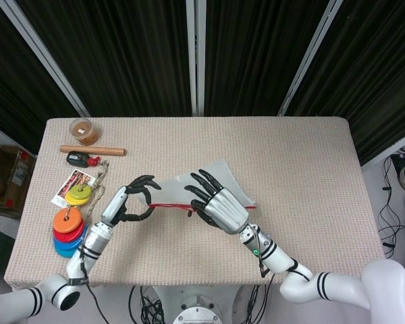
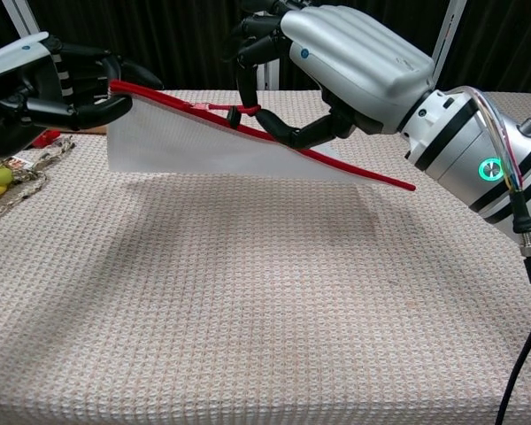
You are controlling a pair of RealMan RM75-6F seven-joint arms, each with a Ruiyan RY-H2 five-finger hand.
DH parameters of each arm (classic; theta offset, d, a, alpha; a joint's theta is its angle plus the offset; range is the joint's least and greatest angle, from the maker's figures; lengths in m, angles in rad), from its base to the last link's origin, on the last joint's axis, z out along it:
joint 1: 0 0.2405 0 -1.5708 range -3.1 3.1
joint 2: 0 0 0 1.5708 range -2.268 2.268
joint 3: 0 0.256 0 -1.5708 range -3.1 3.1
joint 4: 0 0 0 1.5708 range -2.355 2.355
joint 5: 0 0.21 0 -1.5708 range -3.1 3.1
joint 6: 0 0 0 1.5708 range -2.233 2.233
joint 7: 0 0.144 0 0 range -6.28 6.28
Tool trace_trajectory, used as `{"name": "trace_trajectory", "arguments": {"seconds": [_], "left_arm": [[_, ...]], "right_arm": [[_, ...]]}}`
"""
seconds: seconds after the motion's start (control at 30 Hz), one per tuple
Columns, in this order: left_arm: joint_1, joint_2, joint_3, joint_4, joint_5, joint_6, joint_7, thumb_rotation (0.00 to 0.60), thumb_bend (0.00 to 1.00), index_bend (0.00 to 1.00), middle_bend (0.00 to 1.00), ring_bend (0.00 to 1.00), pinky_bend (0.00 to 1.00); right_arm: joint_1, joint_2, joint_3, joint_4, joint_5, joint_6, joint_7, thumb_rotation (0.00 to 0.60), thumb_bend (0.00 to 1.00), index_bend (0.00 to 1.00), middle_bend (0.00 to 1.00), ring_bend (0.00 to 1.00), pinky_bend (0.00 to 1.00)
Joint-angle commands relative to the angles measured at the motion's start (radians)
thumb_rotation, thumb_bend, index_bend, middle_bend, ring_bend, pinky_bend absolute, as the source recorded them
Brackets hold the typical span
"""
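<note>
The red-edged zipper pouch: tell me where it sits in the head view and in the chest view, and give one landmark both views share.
Head view: the pouch lies mid-table, grey, its red zipper edge running between the two hands.
Chest view: the pouch hangs upper left to centre, lifted above the table, red edge slanting down to the right.
Shared landmark: the left hand holds the pouch's end; the right hand is at the zipper.

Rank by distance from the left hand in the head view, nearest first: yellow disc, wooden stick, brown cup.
From the left hand:
1. Yellow disc, just to its left, above the stack of orange and blue discs.
2. Wooden stick, farther back and to the left, lying flat.
3. Brown cup, at the far left corner of the table, behind the stick.
</note>
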Motion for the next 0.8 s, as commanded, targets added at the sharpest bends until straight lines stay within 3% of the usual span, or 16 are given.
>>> {"name": "trace_trajectory", "arguments": {"seconds": [0.03, 0.8], "left_arm": [[0.005, 0.002, -0.005, 0.009, -0.007, 0.005, -0.027, 0.600, 0.48, 0.70, 0.34, 0.15, 0.17], [0.056, -0.031, -0.022, 0.173, -0.091, -0.028, -0.141, 0.600, 0.48, 0.70, 0.34, 0.15, 0.17]], "right_arm": [[-0.005, -0.001, -0.003, 0.006, 0.002, -0.001, 0.005, 0.600, 0.50, 0.85, 0.22, 0.01, 0.00], [-0.186, 0.120, -0.069, 0.037, 0.058, 0.078, 0.030, 0.600, 0.50, 0.86, 0.22, 0.01, 0.00]]}}
